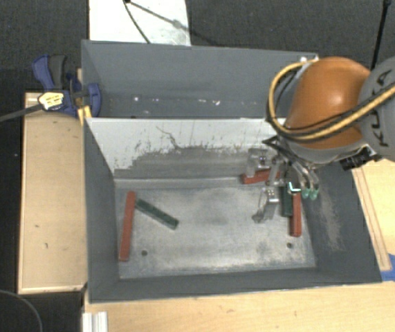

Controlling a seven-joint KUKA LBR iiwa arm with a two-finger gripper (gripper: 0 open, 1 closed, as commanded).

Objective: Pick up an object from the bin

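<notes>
Holding gripper [277, 206] just beside short red-brown rectangular bar [295, 216], right side of grey metal bin [204, 247]; pincer width: cannot tell; risking shoving bar aside, closing empty.

**Gripper Position: Right Side of Bin**

The gripper [274, 203] hung low over the right part of the grey bin [204, 258]. A red-brown bar [296, 221] lay just beside it, and a short red piece [254, 178] near the back wall. At left, a long red-brown stick [126, 225] lay just beside a dark green stick [158, 214].

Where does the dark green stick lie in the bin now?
In the camera view, the green stick lies slanted on the left half of the bin floor, just right of the long red stick.
</notes>
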